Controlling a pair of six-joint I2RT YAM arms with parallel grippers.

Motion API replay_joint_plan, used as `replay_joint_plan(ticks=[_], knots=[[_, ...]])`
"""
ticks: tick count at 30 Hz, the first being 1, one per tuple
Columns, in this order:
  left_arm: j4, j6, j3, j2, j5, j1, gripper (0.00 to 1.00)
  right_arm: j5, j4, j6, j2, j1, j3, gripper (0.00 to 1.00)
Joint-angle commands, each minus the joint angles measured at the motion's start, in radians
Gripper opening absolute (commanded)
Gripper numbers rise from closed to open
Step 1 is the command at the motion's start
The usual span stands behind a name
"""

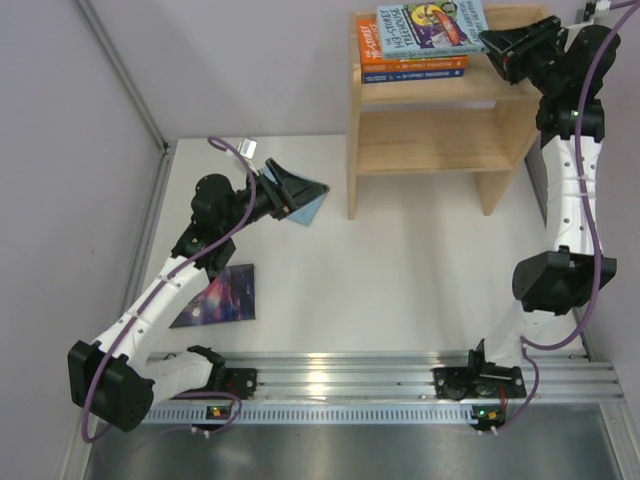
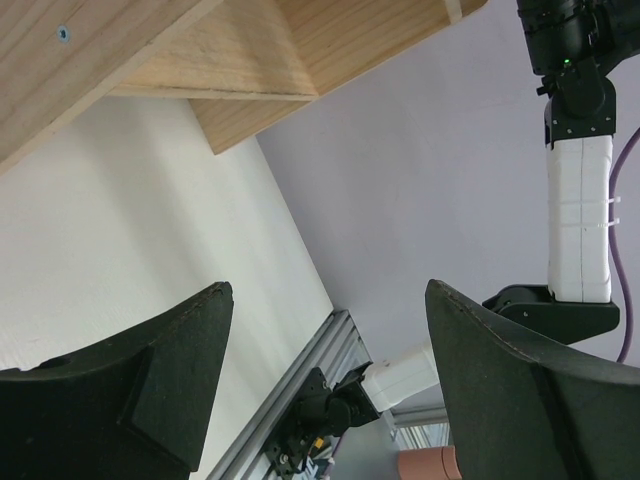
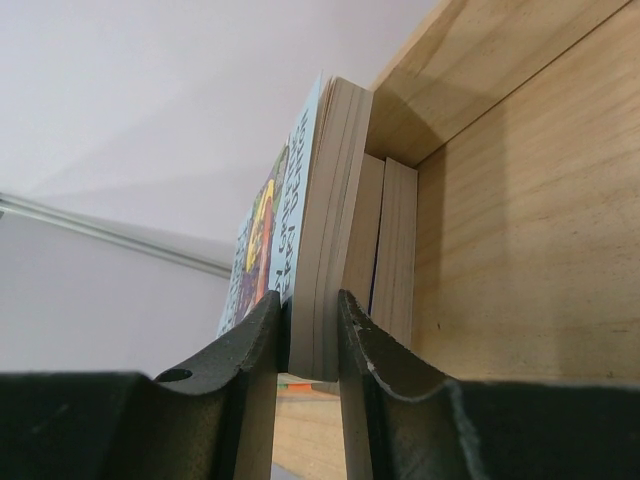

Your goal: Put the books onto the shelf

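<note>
The wooden shelf (image 1: 430,150) stands at the back right of the table. On its top level an orange book (image 1: 372,45) lies on a dark blue book (image 1: 415,74). A light blue book (image 1: 430,25) with a purple picture rests on top of them, and my right gripper (image 1: 497,45) is shut on its right edge. In the right wrist view the fingers (image 3: 255,345) clamp this book (image 3: 325,220) beside the stacked pages (image 3: 398,250) and the shelf's wood (image 3: 520,200). My left gripper (image 1: 312,190) is open and holds nothing, high above a pale blue book (image 1: 308,210). A dark purple galaxy book (image 1: 218,297) lies flat at the near left.
Purple walls close in the table at the back and left. An aluminium rail (image 1: 380,375) carries both arm bases along the near edge. The shelf's lower level holds nothing. In the left wrist view the open gripper (image 2: 330,290) faces the shelf's underside (image 2: 200,50) and the right arm (image 2: 580,220).
</note>
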Motion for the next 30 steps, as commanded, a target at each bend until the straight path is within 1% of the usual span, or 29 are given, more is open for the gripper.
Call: replay_joint_plan(ticks=[1, 14, 17, 20, 21, 23, 24, 27, 29, 30], knots=[[0.013, 0.027, 0.038, -0.005, -0.005, 0.004, 0.82, -0.025, 0.043, -0.008, 0.004, 0.014, 0.064, 0.00], [0.024, 0.032, 0.037, 0.001, -0.007, 0.005, 0.82, -0.011, 0.029, -0.020, 0.027, 0.057, 0.097, 0.00], [0.026, 0.032, 0.035, 0.003, -0.007, 0.004, 0.82, 0.000, 0.020, -0.025, 0.028, 0.066, 0.096, 0.03], [0.026, 0.033, 0.034, 0.000, -0.008, 0.005, 0.82, 0.006, 0.015, -0.015, 0.030, 0.074, 0.090, 0.12], [0.027, 0.032, 0.034, -0.002, -0.007, 0.004, 0.82, 0.007, 0.016, -0.015, 0.033, 0.074, 0.093, 0.18], [0.027, 0.032, 0.034, -0.003, -0.008, 0.004, 0.82, 0.021, 0.013, -0.020, 0.030, 0.074, 0.093, 0.25], [0.027, 0.033, 0.034, -0.002, -0.008, 0.005, 0.82, 0.030, 0.009, -0.024, 0.027, 0.074, 0.093, 0.32], [0.026, 0.033, 0.031, -0.002, -0.008, 0.004, 0.82, 0.067, -0.005, -0.046, 0.010, 0.074, 0.094, 0.42], [0.026, 0.033, 0.032, -0.002, -0.008, 0.004, 0.82, 0.092, -0.013, -0.061, 0.004, 0.074, 0.100, 0.43], [0.026, 0.033, 0.032, -0.003, -0.007, 0.004, 0.82, 0.098, -0.026, -0.064, 0.004, 0.072, 0.109, 0.46]])
